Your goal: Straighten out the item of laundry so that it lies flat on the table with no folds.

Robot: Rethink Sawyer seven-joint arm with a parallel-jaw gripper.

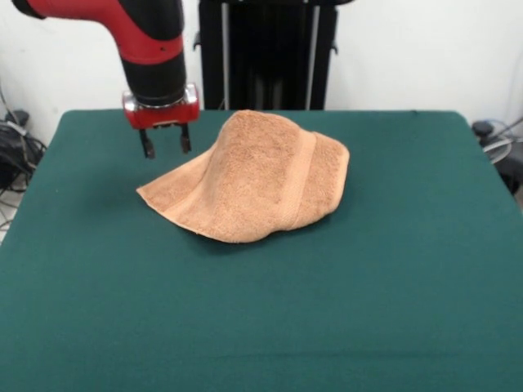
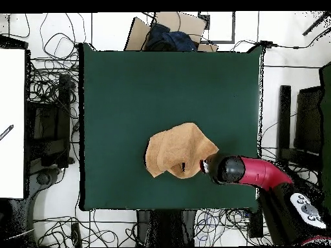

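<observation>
The orange-tan towel (image 1: 253,175) lies bunched and folded over itself on the green table (image 1: 261,310), toward the far middle. A woven band runs across its upper layer. It also shows in the overhead view (image 2: 176,150), crumpled with a fold along its lower edge. My gripper (image 1: 164,143) hangs above the table just left of the towel's far left part, its two fingers apart and empty, not touching the cloth. In the overhead view the arm's wrist (image 2: 223,169) covers the gripper, beside the towel's lower right corner.
The robot's black pedestal (image 1: 265,53) stands behind the table's far edge. Cables and equipment (image 2: 48,123) lie on the floor around the table. A white surface (image 2: 11,123) sits at the overhead view's left edge.
</observation>
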